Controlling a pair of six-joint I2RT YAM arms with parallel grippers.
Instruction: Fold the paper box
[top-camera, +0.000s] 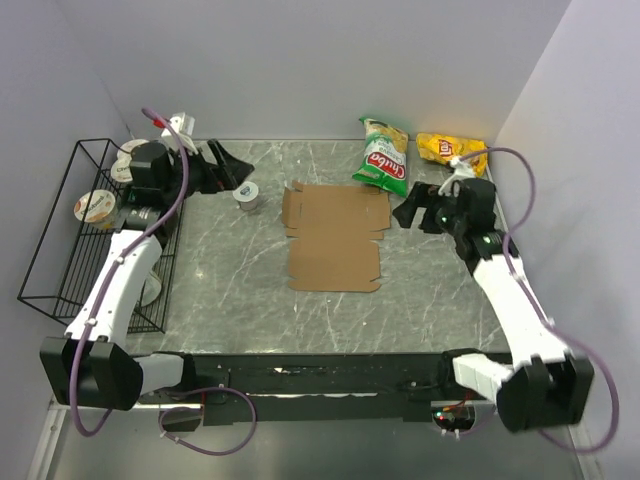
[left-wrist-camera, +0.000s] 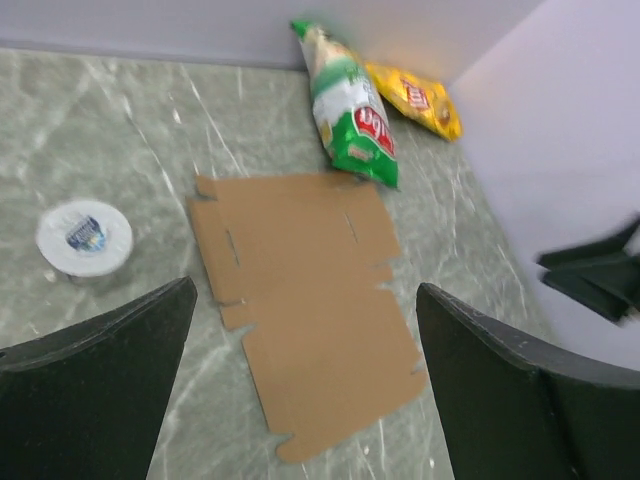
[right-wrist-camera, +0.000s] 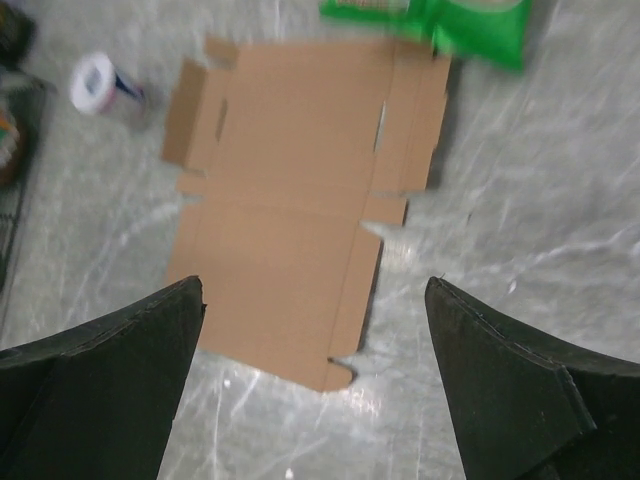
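At centre frame the paper box (top-camera: 333, 238) lies flat, left gripper (top-camera: 228, 168) and right gripper (top-camera: 410, 212) both open, apart from it; best approach low, catching a side flap's edge.

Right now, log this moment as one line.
paper box: flat, unfolded | left gripper: open, empty, left of box | right gripper: open, empty, right of box | fold: not started
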